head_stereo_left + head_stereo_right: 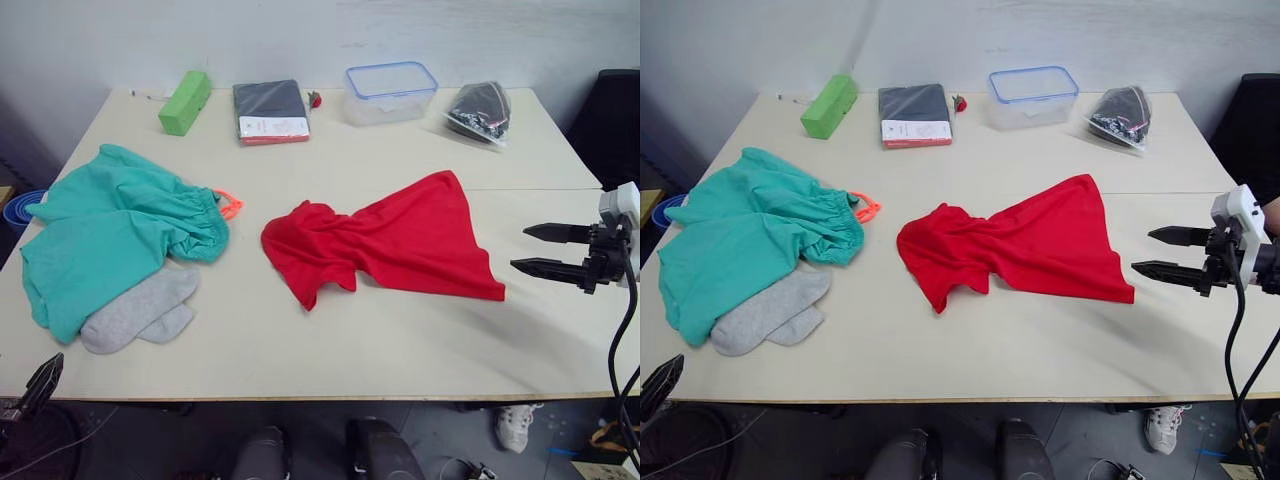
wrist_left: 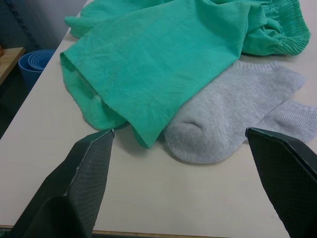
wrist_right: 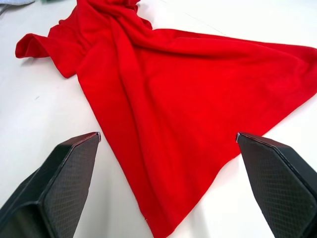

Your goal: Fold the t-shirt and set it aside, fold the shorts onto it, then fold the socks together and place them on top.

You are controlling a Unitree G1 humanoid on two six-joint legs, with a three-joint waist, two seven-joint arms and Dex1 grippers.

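The left gripper (image 1: 40,385) sits low at seven o'clock, spread wide, holding nothing, near the socks (image 1: 140,312) tucked under the shorts (image 1: 110,235) at nine o'clock. The right gripper (image 1: 545,250) at three o'clock is wide too, facing the crumpled t-shirt (image 1: 390,240) mid-table. It might pinch one layer, so the shirt could bunch up.

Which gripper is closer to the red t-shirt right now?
Right. The right gripper hangs open just off the t-shirt; the left gripper sits at the near table edge by the socks.
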